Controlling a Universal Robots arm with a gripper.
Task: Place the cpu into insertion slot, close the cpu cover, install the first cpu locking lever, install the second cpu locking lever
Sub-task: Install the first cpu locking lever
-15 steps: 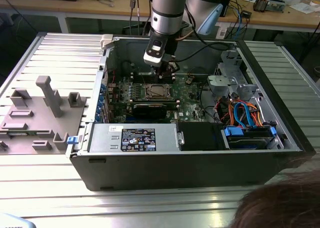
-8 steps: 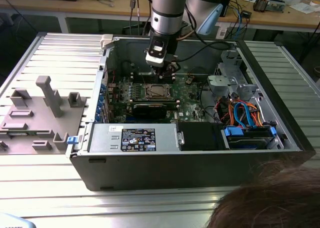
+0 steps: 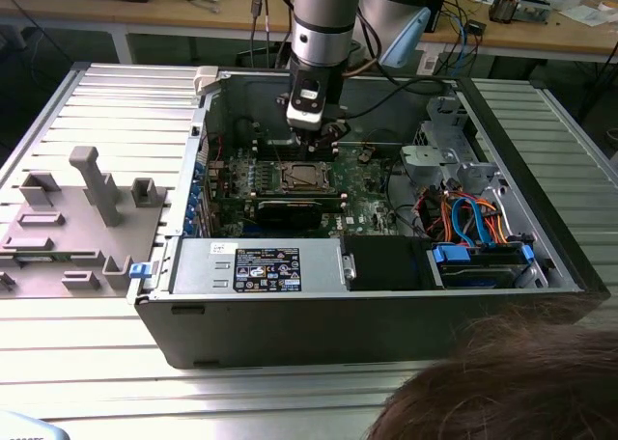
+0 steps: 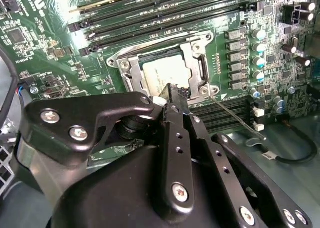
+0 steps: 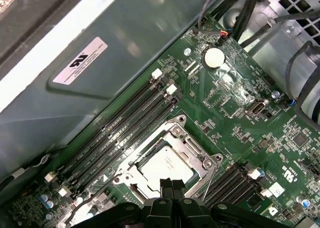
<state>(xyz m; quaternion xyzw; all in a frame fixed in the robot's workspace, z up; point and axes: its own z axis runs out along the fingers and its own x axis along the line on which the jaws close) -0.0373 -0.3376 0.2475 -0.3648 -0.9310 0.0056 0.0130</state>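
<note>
Ribbed table, workbench behind; pincer above cpu.

Looking into an open case lying on a ribbed table, holding a green board, a power supply and cables, with grey fixtures sitting at the exterior view's left.

A ribbed silvery metal counter carries the open computer case. Behind the case runs a pale wooden desk strewn with cables and papers. Beside the case, on the exterior view's left, lies a grey moulded fixture. In front of the case shows a person's dark hair.
</note>
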